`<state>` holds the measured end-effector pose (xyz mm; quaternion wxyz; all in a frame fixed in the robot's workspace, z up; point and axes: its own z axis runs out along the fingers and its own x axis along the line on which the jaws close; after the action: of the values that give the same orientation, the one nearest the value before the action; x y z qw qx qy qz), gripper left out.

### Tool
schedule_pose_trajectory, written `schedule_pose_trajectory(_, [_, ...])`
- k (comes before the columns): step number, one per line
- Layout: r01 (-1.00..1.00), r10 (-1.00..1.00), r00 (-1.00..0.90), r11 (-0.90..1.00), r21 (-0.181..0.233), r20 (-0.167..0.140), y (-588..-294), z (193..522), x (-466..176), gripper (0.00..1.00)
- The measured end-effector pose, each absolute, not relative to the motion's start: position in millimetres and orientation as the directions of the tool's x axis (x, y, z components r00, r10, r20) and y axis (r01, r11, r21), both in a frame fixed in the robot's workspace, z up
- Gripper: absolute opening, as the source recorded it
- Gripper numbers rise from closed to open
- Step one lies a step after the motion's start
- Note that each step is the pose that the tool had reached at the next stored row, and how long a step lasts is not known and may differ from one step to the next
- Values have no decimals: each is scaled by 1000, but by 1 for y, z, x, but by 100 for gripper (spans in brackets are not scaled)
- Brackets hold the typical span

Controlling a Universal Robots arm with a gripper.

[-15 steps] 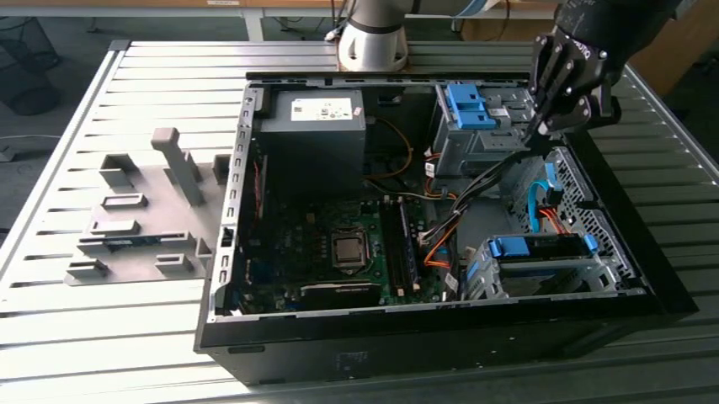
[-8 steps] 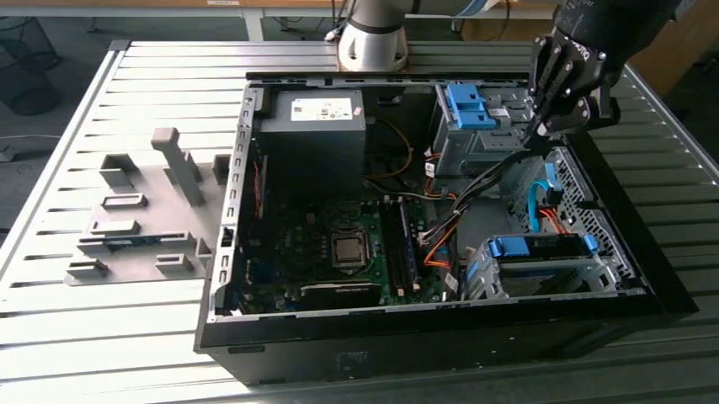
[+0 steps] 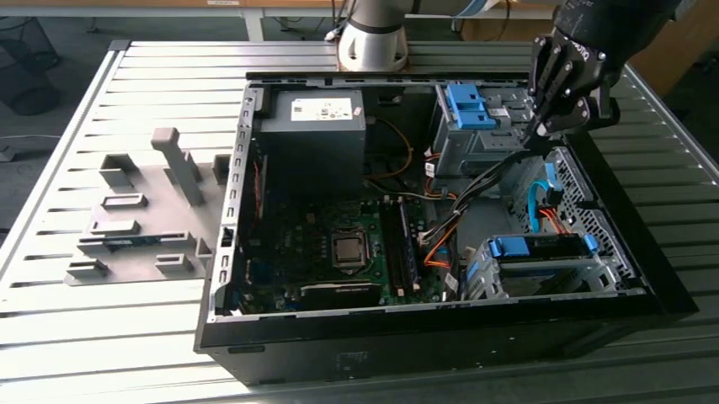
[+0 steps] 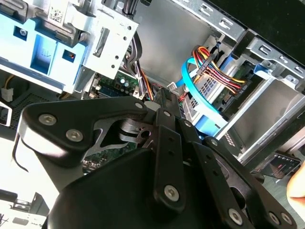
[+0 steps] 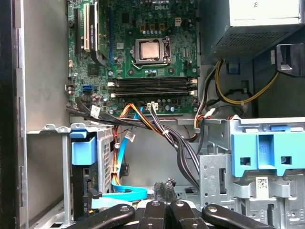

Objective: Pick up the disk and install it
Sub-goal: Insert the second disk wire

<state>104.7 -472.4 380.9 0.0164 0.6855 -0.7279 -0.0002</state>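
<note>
The disk (image 3: pixel 537 274) is a silver drive under a blue plastic frame (image 3: pixel 540 247). It lies in the metal drive cage (image 3: pixel 477 273) at the near corner of the open computer case (image 3: pixel 450 324), on the exterior view's right. A blue ribbon cable (image 4: pixel 200 98) and coloured power wires (image 4: pixel 217 69) run to the disk's end (image 4: pixel 228 80). The frame's blue handle (image 5: pixel 83 151) also shows in the first wrist view. My black gripper (image 3: pixel 541 130) hangs over the case's far corner on the exterior view's right, well apart from the disk. It is shut with nothing between its fingers (image 4: pixel 164 95).
A dark power supply box (image 3: pixel 312 126) with a white sticker fills the case's far end, above the green motherboard (image 3: pixel 337 244). A second blue clip (image 3: pixel 466 105) sits in the upper bay, just beside my gripper. Black cables (image 3: pixel 483 181) cross below it. A grey fixture (image 3: pixel 141 223) stands on the slatted table.
</note>
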Motion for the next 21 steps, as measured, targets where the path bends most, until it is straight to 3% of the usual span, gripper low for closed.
schedule_pose_trajectory(21, [-998,-998,-60,60,23,24,-477,390,105,11])
